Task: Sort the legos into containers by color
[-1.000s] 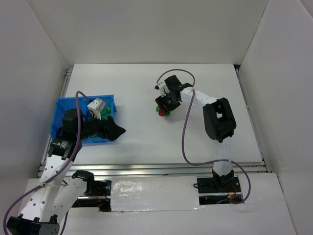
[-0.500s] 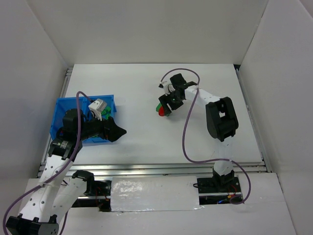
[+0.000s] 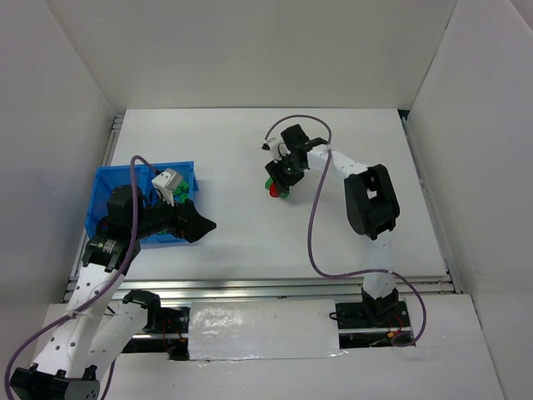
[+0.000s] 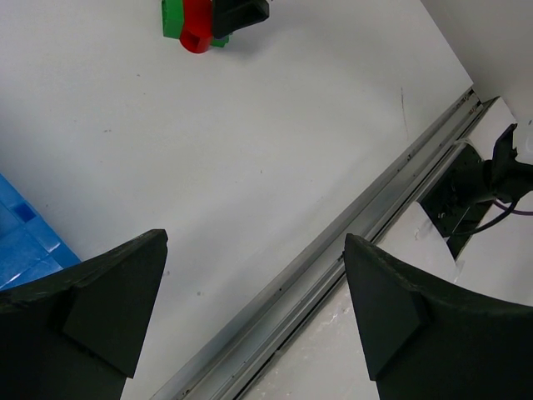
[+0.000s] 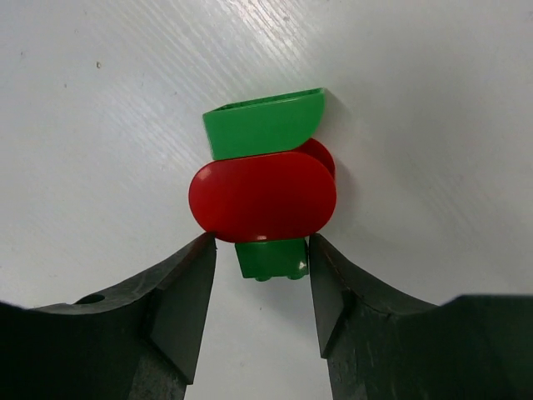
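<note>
A joined red-and-green lego lies on the white table: a red oval brick with one green brick beyond it and a smaller green brick on its near side. My right gripper straddles that smaller brick. Its right finger touches the brick and a slim gap shows at the left finger. The same lego shows in the top view. My left gripper hangs wide open over bare table beside the blue bin. Green legos peek out of the bin; the arm hides its compartments.
The metal rail along the table's front edge runs under my left gripper. A corner of the bin shows in the left wrist view. White walls enclose the table on three sides.
My right gripper shifted slightly right and back over the joined lego, and its jaws have narrowed around the small green brick. The left arm has not moved.
</note>
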{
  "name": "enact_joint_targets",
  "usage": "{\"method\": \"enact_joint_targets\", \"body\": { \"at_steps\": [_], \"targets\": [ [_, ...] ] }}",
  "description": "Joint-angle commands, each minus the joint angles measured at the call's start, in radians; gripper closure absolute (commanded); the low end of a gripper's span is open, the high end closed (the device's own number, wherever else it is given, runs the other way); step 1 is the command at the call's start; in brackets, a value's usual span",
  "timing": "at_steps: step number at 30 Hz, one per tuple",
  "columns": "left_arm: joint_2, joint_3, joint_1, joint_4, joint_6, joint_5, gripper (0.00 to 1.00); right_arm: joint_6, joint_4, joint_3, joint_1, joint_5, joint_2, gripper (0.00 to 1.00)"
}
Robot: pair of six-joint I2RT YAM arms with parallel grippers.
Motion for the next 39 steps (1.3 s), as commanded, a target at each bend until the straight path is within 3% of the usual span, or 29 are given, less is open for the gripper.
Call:
{"method": "enact_joint_targets", "body": {
  "at_steps": [1,6,10,18,20,24,33,39],
  "targets": [
    [-0.009,-0.008,-0.007,0.051,0.024,0.027,0.0,-0.017,-0.039,0.067,0.012,0.025,0.038,0.45],
    [-0.003,-0.005,-0.008,0.045,0.027,0.028,0.0,-0.015,-0.048,0.078,0.024,0.025,0.046,0.49],
    [-0.007,-0.006,-0.008,0.051,0.024,0.028,0.01,-0.014,-0.074,0.084,0.025,0.026,0.061,0.42],
    [-0.01,-0.007,-0.01,0.048,0.026,0.027,0.01,0.002,-0.048,0.041,0.039,0.072,0.044,0.43],
    [-0.012,-0.007,-0.011,0.049,0.026,0.028,0.01,-0.006,-0.068,0.046,0.041,0.036,0.044,0.37],
    [-0.007,-0.006,-0.015,0.048,0.027,0.028,0.01,-0.003,-0.03,0.003,0.041,0.002,0.003,0.37],
    [-0.007,-0.006,-0.019,0.049,0.027,0.031,0.01,0.006,-0.048,0.066,0.048,0.101,0.061,0.54],
    [0.002,-0.002,-0.019,0.048,0.029,0.033,0.01,0.015,-0.02,0.066,0.071,0.135,0.057,0.54]
  ]
}}
